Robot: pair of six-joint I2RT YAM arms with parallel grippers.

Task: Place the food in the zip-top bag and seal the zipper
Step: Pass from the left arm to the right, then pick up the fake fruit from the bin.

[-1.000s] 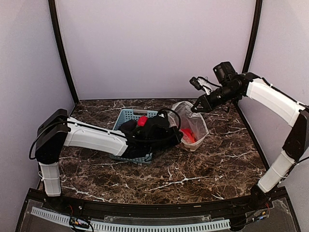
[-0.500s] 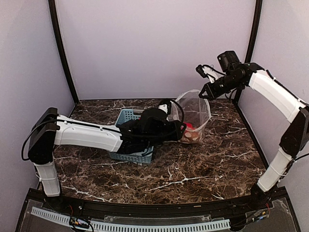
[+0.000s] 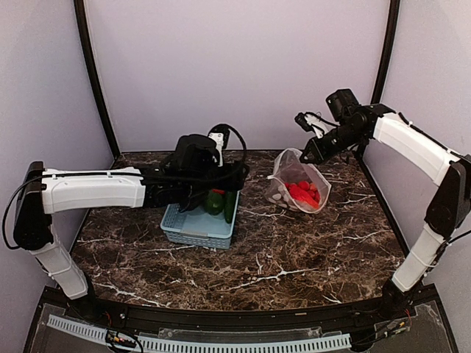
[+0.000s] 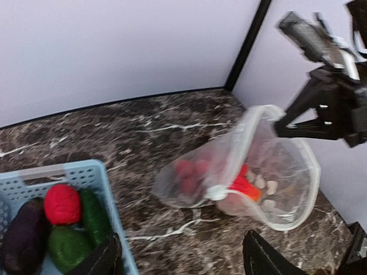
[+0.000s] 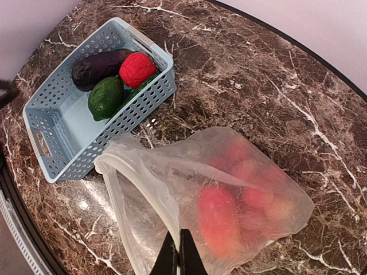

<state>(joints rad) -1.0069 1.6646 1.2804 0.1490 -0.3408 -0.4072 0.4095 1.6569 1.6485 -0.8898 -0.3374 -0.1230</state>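
**Left jaws empty over the basket; right jaws holding the bag's mouth up.**

My left arm [image 3: 96, 190] hangs over the blue basket [image 3: 193, 229], its jaws spread wide with nothing between them. The food not yet bagged is an eggplant [image 5: 97, 66], a red ball [image 5: 137, 69], an avocado and a cucumber [image 4: 94, 215]. It sits bunched in the basket's end nearest the bag, beneath and slightly left of those jaws, so I judge the left arm nearer for picking. The eggplant lies slantwise across that end. Further right, the bag [image 5: 246, 189] rests on the surface [image 3: 294, 257] with red pieces [image 3: 303, 193] inside, its mouth facing the front. My right arm [image 3: 412, 143] has its jaws pinched on the zipper [image 5: 143, 183] rim, holding it raised.
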